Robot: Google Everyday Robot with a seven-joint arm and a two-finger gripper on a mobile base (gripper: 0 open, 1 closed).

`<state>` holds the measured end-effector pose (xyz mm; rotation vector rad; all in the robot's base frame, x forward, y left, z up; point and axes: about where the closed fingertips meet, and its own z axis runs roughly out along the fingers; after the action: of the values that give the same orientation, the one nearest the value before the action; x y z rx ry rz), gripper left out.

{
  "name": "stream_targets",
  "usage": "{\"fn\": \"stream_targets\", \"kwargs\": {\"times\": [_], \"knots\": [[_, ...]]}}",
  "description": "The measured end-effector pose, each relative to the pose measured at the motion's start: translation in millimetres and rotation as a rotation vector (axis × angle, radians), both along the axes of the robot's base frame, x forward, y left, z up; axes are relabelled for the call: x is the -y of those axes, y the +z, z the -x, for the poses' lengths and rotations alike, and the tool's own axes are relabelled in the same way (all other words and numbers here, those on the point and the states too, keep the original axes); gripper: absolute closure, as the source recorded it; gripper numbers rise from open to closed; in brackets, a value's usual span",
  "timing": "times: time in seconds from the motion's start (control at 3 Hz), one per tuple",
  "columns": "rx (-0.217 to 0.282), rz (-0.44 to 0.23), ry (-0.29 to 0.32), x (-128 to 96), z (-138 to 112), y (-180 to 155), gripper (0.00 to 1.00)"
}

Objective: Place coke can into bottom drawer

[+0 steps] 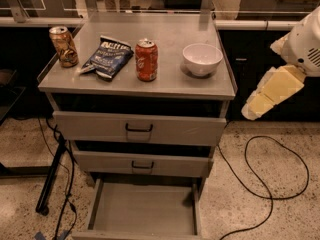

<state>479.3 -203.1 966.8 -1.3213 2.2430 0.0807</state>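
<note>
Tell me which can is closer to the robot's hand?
The red coke can, in the middle. The gold-brown can stands far left; the hand hangs off to the right.

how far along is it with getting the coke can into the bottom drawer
Done: the bottom drawer is already pulled open. In hand: nothing; the gripper hangs right of the cabinet, apart from the can. Left: the coke can stands upright on the cabinet top between the chip bag and the white bowl, so grasping, carrying and placing it remain.
</note>
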Motion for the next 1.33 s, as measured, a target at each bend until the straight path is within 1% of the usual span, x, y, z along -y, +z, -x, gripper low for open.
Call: {"fn": "stream_targets", "kwargs": {"times": [0.33,0.67,1.0,1.33], "knots": [[0.011,-0.049,-0.017,-11,-9,-7,0.0],[0.04,-0.151,-0.09,-30,-36,-20,0.0],[0.065,-0.201,-0.124,-41,-53,-24,0.0],[0.072,-0.203,-0.127,-41,-55,-23,0.0]]}}
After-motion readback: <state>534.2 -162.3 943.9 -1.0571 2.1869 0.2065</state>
